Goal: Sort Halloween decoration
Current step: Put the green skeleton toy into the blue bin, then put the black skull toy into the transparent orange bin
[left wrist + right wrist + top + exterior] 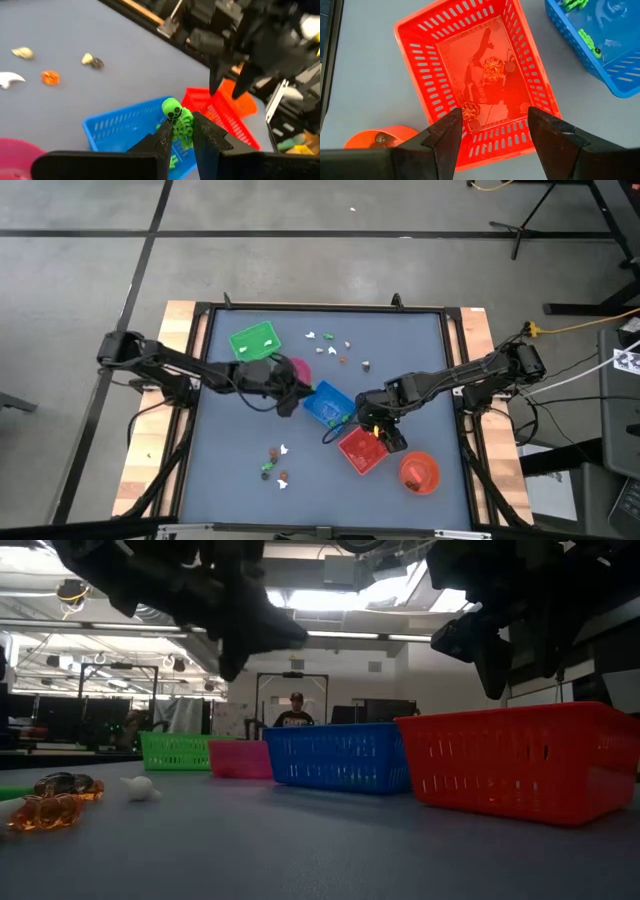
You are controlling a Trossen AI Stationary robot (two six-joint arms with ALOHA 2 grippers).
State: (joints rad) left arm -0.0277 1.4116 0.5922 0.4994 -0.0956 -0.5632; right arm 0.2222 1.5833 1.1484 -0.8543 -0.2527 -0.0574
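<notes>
My left gripper (pixel 181 125) is shut on a small green skeleton figure (pixel 176 116) and hovers over the blue square tray (pixel 117 127), at the tray's left side in the high view (pixel 288 395). More green pieces (pixel 587 39) lie inside that tray. My right gripper (pixel 492 117) is open and hangs above the red square tray (pixel 420 55), which holds orange pumpkin trinkets (pixel 492 67) on its floor. White, orange and dark trinkets (pixel 330 348) lie loose on the far part of the table. A few more (pixel 275 463) rest near the front edge. My left gripper pinches the green skeleton by its body (pixel 184 131) between the two fingers. The head (pixel 171 107) sticks out past the fingertips. The figure is lifted clear above the blue tray.
A green square tray (pixel 253 342) and a pink bowl (pixel 298 368) sit left of the blue tray. An orange bowl (pixel 420 472) stands right of the red tray. Both arms are close together at the table's middle. A person (pixel 293 715) shows far behind the table.
</notes>
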